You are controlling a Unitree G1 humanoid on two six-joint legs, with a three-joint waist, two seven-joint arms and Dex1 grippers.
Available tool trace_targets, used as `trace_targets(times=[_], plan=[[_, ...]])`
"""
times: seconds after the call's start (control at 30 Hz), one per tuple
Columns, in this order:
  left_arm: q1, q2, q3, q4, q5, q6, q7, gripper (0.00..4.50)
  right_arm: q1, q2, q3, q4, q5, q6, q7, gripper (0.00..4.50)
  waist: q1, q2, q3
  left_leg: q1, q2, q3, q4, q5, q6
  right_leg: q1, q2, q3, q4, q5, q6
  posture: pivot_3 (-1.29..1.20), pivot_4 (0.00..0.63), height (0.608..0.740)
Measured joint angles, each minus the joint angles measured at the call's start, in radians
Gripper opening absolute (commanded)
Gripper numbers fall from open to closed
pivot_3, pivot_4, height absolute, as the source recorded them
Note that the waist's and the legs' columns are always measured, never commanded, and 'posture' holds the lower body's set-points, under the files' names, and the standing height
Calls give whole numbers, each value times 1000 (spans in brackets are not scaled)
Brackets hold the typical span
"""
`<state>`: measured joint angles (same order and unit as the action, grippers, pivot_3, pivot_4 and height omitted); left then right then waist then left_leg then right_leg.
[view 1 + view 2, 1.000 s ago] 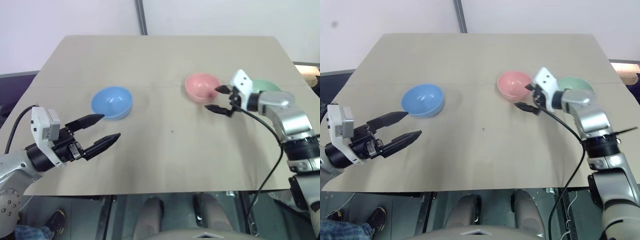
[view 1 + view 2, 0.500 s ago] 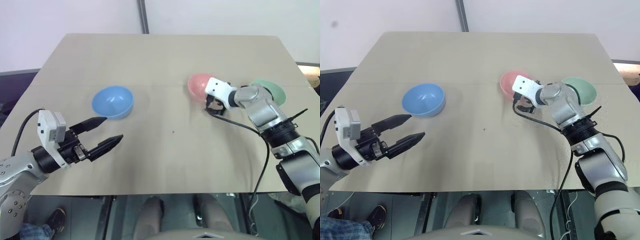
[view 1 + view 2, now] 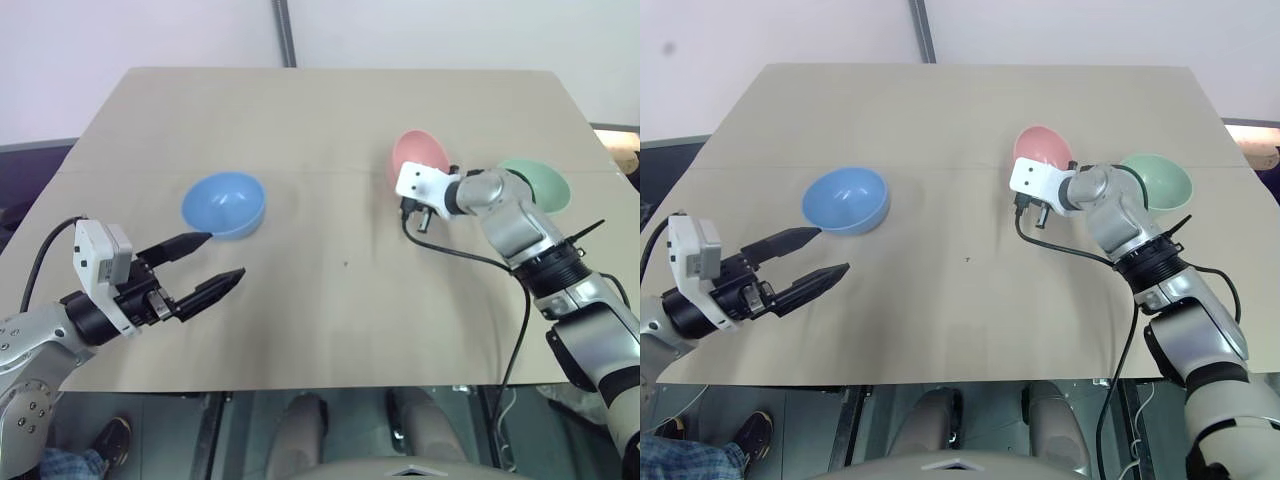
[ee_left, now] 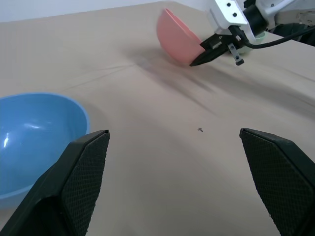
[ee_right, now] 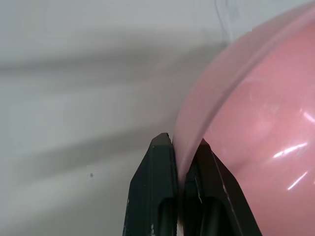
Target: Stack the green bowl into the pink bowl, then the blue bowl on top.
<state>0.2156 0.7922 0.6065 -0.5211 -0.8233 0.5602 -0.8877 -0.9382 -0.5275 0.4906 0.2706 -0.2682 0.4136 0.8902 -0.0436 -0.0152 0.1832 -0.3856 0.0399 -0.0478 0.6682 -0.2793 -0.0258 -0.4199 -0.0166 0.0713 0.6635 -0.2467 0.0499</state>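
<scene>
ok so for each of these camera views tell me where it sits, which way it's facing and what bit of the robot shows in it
Left and right eye views: on the head, looking forward and down at the table; both arms show.
Left wrist view: along the open left claw toward the blue bowl and the tilted pink bowl.
Right wrist view: along the right claw, shut on the pink bowl's rim.
Shared: the pink bowl in every view; the eye views add the green bowl.

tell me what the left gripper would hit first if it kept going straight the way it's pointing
Probably nothing soon: the left gripper, open, aims over bare table, with the blue bowl off to one side. Farther along, roughly, are the pink bowl and right gripper.
</scene>
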Motion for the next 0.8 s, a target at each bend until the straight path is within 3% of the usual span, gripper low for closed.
trace_targets(times=[0.3,0.57,0.73,0.8], plan=[[-25,18,-11,20,9,0,-7,4500,153,-116,68,-532,4,-9,251,15,4,0,0,0,0,-3,0,0,0,1,0,-3,0,0,0,0,150,740],[-61,34,-34,64,26,-1,-35,4500,218,-26,126,-708,-27,121,239,15,1,0,0,2,1,-3,1,0,0,2,1,-3,2,0,0,0,150,740],[-73,41,-47,81,37,-1,-50,4500,238,-26,134,-778,-37,154,240,2064,5,-1,0,1,0,-3,1,0,0,3,0,-3,0,0,0,0,150,740],[-89,42,-59,91,38,-1,-52,4500,240,-22,134,-782,-38,169,237,3089,4,-1,0,2,0,-3,1,0,0,3,0,-3,1,0,0,0,150,740]])
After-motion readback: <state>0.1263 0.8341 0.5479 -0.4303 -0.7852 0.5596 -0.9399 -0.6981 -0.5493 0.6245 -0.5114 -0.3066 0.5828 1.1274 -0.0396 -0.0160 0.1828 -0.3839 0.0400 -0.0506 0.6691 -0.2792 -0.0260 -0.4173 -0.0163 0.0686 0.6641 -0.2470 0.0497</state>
